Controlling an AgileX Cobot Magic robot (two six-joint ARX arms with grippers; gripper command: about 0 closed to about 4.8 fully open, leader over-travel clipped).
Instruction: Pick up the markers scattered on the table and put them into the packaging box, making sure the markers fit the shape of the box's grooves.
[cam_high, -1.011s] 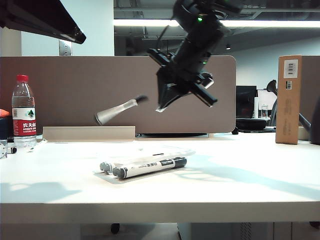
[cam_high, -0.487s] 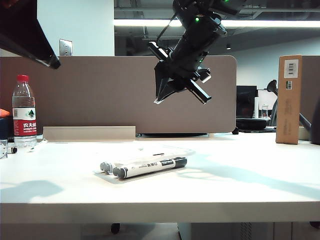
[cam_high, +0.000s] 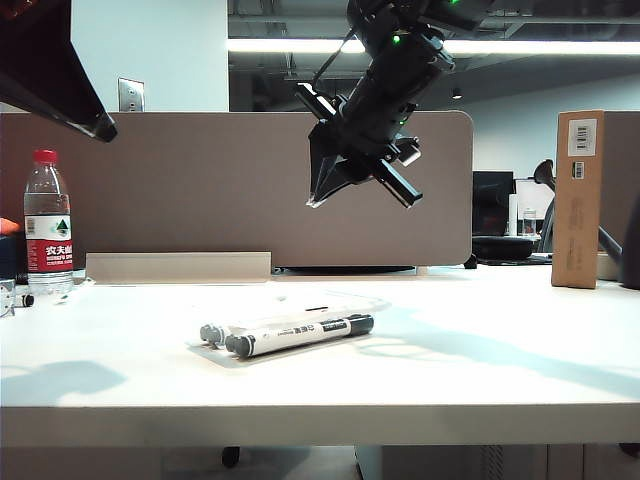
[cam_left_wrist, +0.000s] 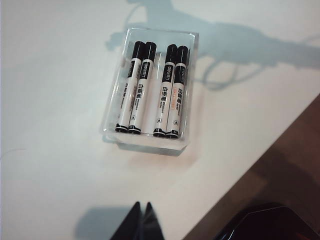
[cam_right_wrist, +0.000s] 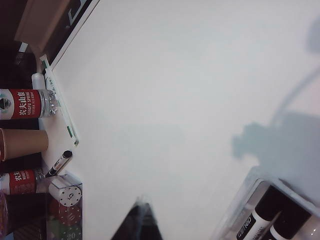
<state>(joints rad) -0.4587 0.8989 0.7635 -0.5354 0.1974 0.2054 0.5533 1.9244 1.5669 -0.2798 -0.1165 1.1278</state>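
Through the right wrist camera you are looking down on the wide white table, most of it bare. Your right gripper shows as a dark, blurred pair of fingertips pressed together with no gap and nothing between them, hanging above the table. At one corner of the picture you can see the clear plastic packaging box, with the black-capped ends of two white markers lying side by side inside it. Far across the table, along its edge, stand two red-labelled water bottles, a brown paper cup, a lone marker-like pen and a clear box with red contents.
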